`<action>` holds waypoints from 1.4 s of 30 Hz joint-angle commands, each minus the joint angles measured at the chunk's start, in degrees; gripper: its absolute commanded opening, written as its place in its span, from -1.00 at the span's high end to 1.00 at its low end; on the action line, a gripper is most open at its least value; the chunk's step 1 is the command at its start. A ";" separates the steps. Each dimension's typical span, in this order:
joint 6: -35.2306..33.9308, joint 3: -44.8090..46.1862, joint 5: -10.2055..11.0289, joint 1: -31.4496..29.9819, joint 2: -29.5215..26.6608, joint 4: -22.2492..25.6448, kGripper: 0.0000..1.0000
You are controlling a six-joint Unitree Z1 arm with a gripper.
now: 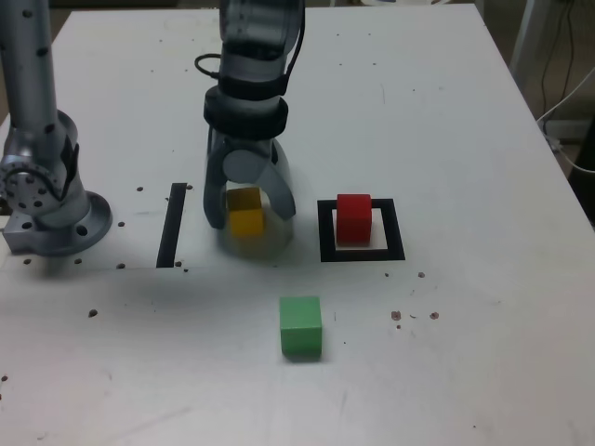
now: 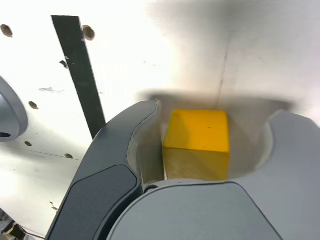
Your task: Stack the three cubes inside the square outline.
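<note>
A yellow cube (image 1: 245, 212) rests on the white table between the two fingers of my gripper (image 1: 249, 219), which points straight down over it. In the wrist view the yellow cube (image 2: 197, 132) lies against one finger (image 2: 142, 130), while a gap shows between it and the other finger (image 2: 292, 150); the gripper (image 2: 217, 109) is partly closed around it. At the exterior view's right of it, a red cube (image 1: 353, 216) sits inside the black square outline (image 1: 398, 243). A green cube (image 1: 300, 326) lies alone nearer the front.
A straight black tape strip (image 1: 173, 225) (image 2: 80, 75) lies at the exterior view's left of the gripper. The arm's grey base (image 1: 46, 209) stands at the far left. Small dark holes dot the table (image 1: 465, 372). Cables (image 1: 567, 102) hang off its right edge.
</note>
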 commanded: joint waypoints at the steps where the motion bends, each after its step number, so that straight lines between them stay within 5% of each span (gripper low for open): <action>1: -0.05 -0.48 0.40 -0.09 0.15 0.23 0.61; 9: 0.23 -1.86 -0.37 -0.85 0.04 2.54 0.89; 18: 0.46 -4.14 -2.13 -0.88 0.34 6.27 0.95; 42: 0.60 -29.07 1.45 -2.54 2.62 19.42 0.95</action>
